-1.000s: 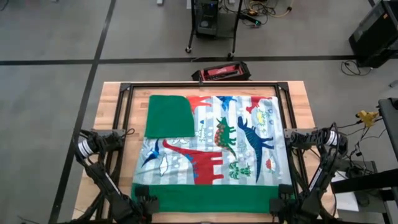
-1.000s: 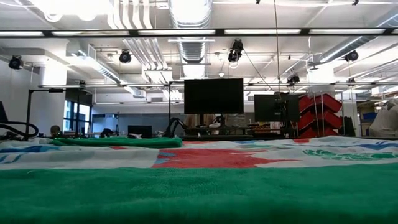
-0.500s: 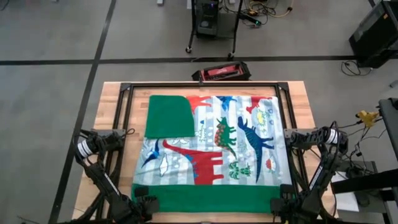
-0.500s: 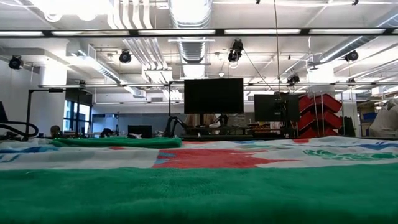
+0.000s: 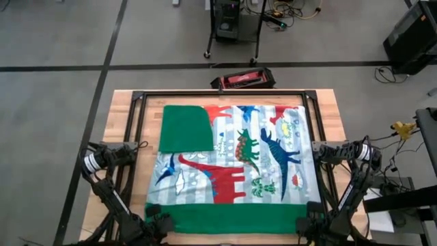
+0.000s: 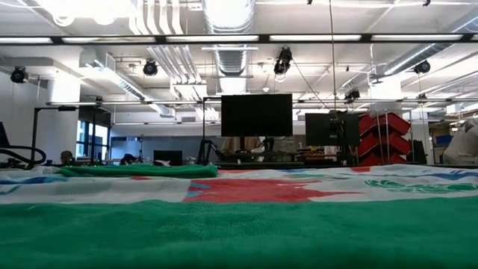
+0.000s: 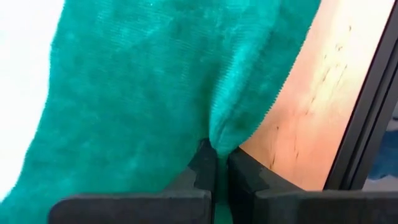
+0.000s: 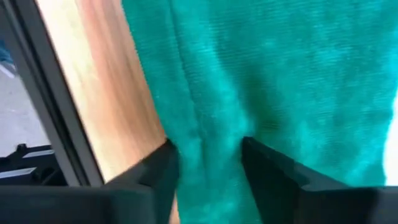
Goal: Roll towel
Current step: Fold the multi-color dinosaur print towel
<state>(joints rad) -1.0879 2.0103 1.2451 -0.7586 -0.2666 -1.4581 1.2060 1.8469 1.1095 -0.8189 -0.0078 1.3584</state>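
now the left gripper (image 7: 216,163) pinches the towel's (image 5: 235,160) green border; right gripper's (image 8: 208,163) fingers straddle it.

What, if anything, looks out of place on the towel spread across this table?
One far corner of the towel, on the left arm's side, is folded over, showing its green back atop the dinosaur print. Otherwise it lies flat.

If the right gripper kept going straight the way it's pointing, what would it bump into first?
Probably more of the towel: the right gripper already straddles its green edge, and green cloth fills the way ahead, though depth is unclear.
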